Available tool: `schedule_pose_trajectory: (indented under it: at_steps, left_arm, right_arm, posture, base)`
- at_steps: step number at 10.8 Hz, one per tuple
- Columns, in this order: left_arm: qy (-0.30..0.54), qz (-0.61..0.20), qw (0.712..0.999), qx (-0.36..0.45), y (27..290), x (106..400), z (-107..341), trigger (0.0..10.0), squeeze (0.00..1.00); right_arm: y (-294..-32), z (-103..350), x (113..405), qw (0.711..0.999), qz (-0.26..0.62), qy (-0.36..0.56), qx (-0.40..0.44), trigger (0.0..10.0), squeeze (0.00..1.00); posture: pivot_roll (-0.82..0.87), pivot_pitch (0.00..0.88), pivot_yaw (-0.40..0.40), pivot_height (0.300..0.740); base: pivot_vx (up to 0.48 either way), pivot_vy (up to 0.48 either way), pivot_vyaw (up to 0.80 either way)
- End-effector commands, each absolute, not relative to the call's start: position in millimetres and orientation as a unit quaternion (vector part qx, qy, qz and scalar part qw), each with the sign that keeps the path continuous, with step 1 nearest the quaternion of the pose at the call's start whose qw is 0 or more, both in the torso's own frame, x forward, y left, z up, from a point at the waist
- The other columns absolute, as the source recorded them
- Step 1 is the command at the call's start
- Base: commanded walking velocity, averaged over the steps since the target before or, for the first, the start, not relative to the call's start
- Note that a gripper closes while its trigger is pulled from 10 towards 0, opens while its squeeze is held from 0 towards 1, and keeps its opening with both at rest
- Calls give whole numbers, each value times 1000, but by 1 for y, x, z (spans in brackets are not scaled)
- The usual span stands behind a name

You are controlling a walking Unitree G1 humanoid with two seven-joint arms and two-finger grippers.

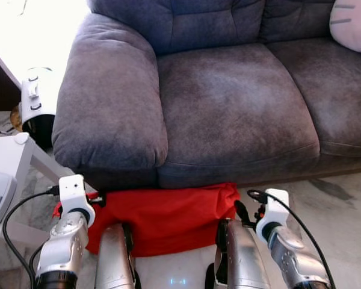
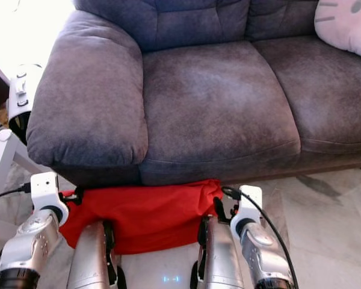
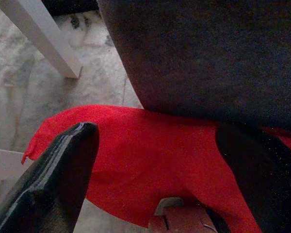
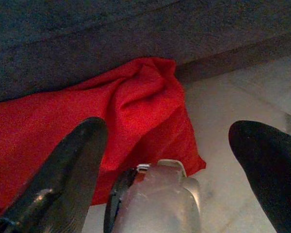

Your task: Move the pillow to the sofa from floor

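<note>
A grey sofa (image 1: 228, 102) spans the room ahead, its fat armrest (image 1: 108, 102) on the robot's left and a pale cushion (image 1: 353, 24) tucked at the far right end. On the marble floor (image 1: 337, 205), pushed against the sofa's base and partly under its front edge, lies the red pillow (image 1: 168, 217), slightly crumpled at its right corner. A white desk (image 1: 12, 162) stands to the left beside the armrest. The left end effector (image 3: 155, 160) hangs low over the pillow's left end, fingers spread wide. The right end effector (image 4: 184, 160) hovers over the pillow's right corner, fingers likewise spread, pinching nothing.
</note>
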State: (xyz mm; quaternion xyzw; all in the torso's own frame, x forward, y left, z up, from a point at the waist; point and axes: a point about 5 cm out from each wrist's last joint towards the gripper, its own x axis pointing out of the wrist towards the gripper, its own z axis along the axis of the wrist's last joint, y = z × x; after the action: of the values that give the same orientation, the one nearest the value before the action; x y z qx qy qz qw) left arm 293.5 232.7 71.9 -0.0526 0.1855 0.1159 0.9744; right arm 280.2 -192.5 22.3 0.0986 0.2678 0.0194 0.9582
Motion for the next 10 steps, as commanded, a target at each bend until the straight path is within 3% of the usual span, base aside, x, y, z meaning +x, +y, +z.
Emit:
schedule_pose_trajectory:
  at_steps: [1, 2, 8, 10]
  left_arm:
    - [178, 101, 977, -68, 235, 293, 68, 10000, 0]
    - [168, 94, 978, -85, 236, 296, 69, 10000, 0]
    - [186, 140, 971, -59, 257, 319, 67, 10000, 0]
    - [213, 174, 960, -57, 273, 319, 62, 10000, 0]
  right_arm:
    - [-195, 20, 281, 961, 14, 259, 97, 10000, 690]
    - [-201, 21, 288, 965, 4, 253, 62, 10000, 0]
    - [-187, 18, 312, 959, 31, 277, 47, 10000, 0]
    - [-187, 19, 316, 958, 36, 282, 41, 10000, 0]
  posture:
    - [118, 215, -10, 524]
    - [114, 213, -9, 524]
    - [136, 274, -22, 524]
    - [136, 331, -26, 524]
  base:
    - [0, 0, 0]
    - [0, 0, 0]
    - [0, 0, 0]
    - [0, 0, 0]
